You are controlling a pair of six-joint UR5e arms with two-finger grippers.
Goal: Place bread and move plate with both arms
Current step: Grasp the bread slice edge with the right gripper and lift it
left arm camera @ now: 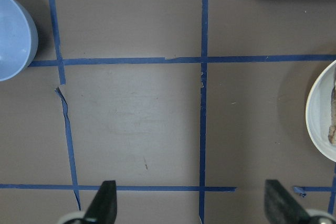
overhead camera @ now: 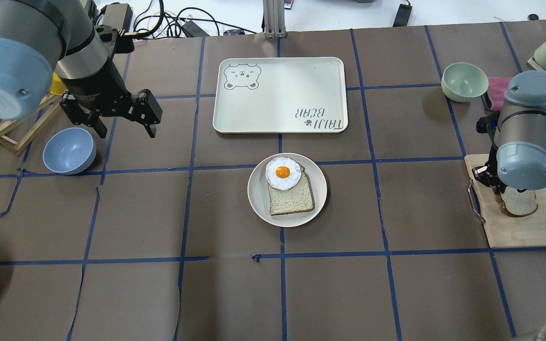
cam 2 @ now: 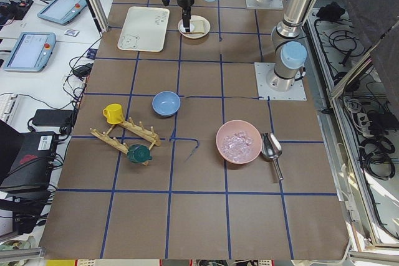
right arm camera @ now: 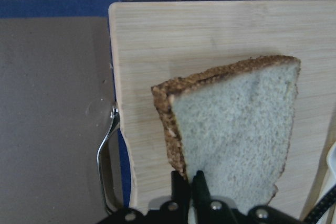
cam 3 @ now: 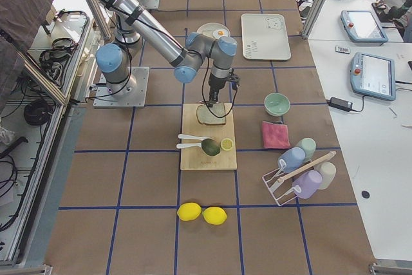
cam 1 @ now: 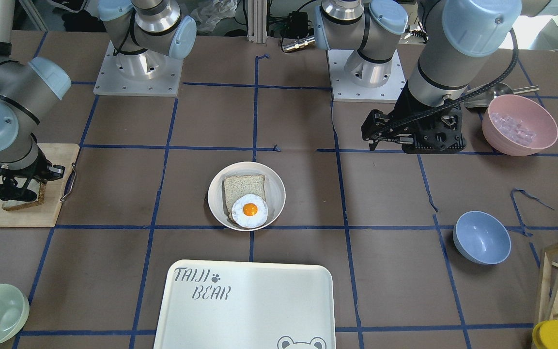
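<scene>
The bread (right arm camera: 236,129), a white slice with a dark brown crust, is on the wooden cutting board (overhead camera: 524,232) at the table's right end. My right gripper (right arm camera: 190,179) is shut on the slice's near edge and holds it tilted up over the board; it also shows in the front view (cam 1: 22,201). The plate (overhead camera: 256,194) sits mid-table and carries a paler slice (overhead camera: 294,199) with a fried egg (overhead camera: 283,173) on top. My left gripper (overhead camera: 126,132) is open and empty, hovering over bare table to the plate's left, beside the blue bowl (overhead camera: 69,150).
The white "TAIJI BEAR" tray (overhead camera: 280,94) lies just beyond the plate. A pale green bowl (overhead camera: 465,81) stands beyond the cutting board. A pink bowl (cam 1: 520,125) of ice and a metal scoop sit by the left arm. A wooden rack (overhead camera: 3,128) is at the far left.
</scene>
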